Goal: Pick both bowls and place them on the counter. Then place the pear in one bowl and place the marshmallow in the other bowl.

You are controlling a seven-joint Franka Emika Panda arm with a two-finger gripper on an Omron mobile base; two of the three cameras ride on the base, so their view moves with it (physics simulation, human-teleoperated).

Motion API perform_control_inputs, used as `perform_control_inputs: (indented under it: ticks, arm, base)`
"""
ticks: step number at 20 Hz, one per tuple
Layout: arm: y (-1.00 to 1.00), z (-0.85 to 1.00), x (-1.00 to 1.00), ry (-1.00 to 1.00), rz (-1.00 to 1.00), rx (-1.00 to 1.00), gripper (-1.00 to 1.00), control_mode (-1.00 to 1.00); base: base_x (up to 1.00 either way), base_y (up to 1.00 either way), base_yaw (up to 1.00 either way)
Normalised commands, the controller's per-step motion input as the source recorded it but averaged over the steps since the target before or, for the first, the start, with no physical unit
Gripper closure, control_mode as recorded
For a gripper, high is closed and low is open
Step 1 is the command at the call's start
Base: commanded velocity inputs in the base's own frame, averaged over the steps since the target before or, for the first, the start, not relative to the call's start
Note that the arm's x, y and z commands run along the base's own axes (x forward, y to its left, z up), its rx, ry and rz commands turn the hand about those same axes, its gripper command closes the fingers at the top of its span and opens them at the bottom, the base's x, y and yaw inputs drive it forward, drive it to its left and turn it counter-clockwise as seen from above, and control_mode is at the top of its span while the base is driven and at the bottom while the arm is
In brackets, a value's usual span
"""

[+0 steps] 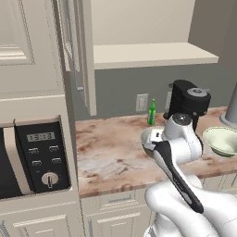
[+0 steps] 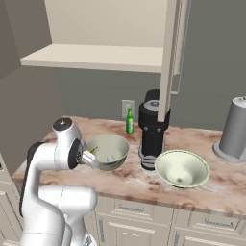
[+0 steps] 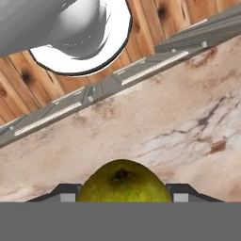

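My gripper (image 3: 122,195) is shut on the pear (image 3: 123,181), a yellow-green fruit with a dark stem pit, held between the two dark fingertips (image 3: 63,193). In the right base view the gripper (image 2: 91,154) hangs at the left rim of the deep grey-green bowl (image 2: 109,151), which stands on the marbled counter (image 2: 129,180). The wider cream-green bowl (image 2: 181,168) stands on the counter to its right. From the left base view the deep bowl (image 1: 149,135) is half hidden behind my wrist, and the wide bowl (image 1: 222,140) sits at the right edge. I cannot make out the marshmallow.
A black coffee machine (image 2: 153,129) stands between and behind the bowls, with a slim green bottle (image 2: 129,121) by the wall. A grey cylinder (image 2: 234,129) is at the far right. An open cabinet door (image 1: 82,55) hangs over the counter, and a microwave (image 1: 28,157) is at the left.
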Motion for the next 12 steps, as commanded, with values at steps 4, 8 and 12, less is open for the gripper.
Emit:
perform_control_inputs:
  ticks: [4,8,12]
  arm:
    - [-0.60,0.20,0.00,-0.17,-0.05,-0.14,1.00,-1.00]
    - [-0.62,0.26,0.00,-0.12,-0.03,-0.11,1.00,-1.00]
    - [-0.74,0.25,0.00,-0.09,-0.02,-0.07,1.00,-1.00]
  base:
    - [0.00,0.00,0.00]
    - [0.00,0.00,0.00]
    - [0.00,0.00,0.00]
